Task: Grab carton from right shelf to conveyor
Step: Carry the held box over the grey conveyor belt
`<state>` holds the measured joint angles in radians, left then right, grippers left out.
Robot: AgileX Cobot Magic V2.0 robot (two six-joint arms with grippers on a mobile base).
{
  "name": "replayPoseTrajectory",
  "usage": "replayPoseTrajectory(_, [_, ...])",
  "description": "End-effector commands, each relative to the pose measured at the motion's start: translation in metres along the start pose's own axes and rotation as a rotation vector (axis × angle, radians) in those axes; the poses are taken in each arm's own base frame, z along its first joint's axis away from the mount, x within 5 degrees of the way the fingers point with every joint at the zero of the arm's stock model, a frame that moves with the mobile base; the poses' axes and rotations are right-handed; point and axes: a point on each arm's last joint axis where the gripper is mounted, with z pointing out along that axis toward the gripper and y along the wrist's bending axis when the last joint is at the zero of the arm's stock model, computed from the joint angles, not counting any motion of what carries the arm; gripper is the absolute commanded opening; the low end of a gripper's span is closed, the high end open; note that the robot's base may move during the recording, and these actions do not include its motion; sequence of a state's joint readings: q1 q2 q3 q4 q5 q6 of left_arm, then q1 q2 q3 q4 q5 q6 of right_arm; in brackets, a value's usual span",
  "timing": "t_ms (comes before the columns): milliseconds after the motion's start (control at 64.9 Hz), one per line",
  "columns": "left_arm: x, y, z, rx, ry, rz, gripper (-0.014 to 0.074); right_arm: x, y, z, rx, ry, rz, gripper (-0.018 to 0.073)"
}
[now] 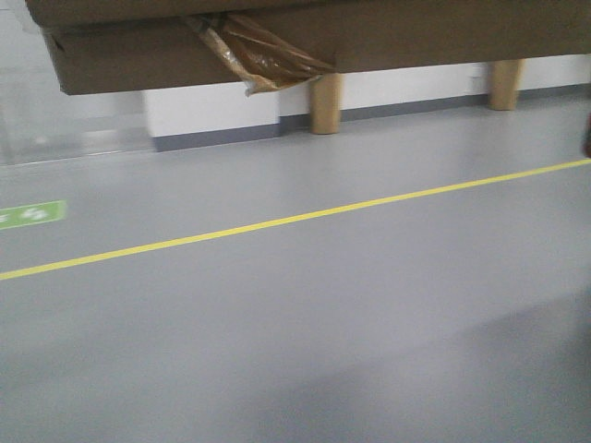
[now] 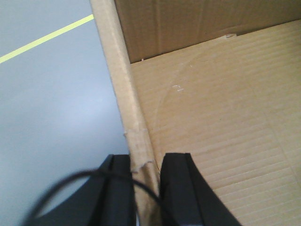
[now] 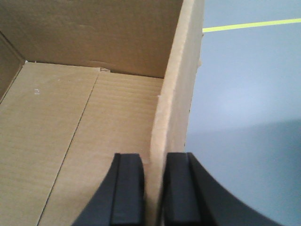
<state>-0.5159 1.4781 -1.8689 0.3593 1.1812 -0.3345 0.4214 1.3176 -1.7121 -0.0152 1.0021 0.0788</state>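
The brown carton (image 1: 369, 37) hangs in the air along the top of the front view, with a wad of amber tape (image 1: 263, 57) under its bottom. In the left wrist view my left gripper (image 2: 146, 186) is shut on the carton's left wall (image 2: 117, 70), one black finger outside and one inside. In the right wrist view my right gripper (image 3: 154, 188) is shut on the carton's right wall (image 3: 181, 84) in the same way. The open carton's inside floor (image 3: 84, 132) looks bare. The right shelf and the conveyor are out of view.
Light-grey floor (image 1: 305, 323) with a yellow line (image 1: 286, 221) lies below and ahead. A green floor marking (image 1: 32, 215) sits at the left. A white wall and two tan posts (image 1: 325, 103) stand at the back.
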Motion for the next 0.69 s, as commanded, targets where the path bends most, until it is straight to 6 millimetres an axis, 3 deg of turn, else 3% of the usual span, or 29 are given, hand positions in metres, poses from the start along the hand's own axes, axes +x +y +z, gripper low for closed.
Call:
replayPoseTrajectory(0, [-0.0041, -0.0081, -0.0052, 0.073, -0.050, -0.004, -0.0021, -0.0106, 0.0086, -0.0091, -0.078, -0.115, 0.021, -0.0067])
replayPoseTrajectory(678, [-0.0080, 0.0015, -0.0053, -0.035, -0.092, 0.046, -0.0021, -0.0106, 0.0086, -0.0091, -0.078, -0.115, 0.021, -0.0067])
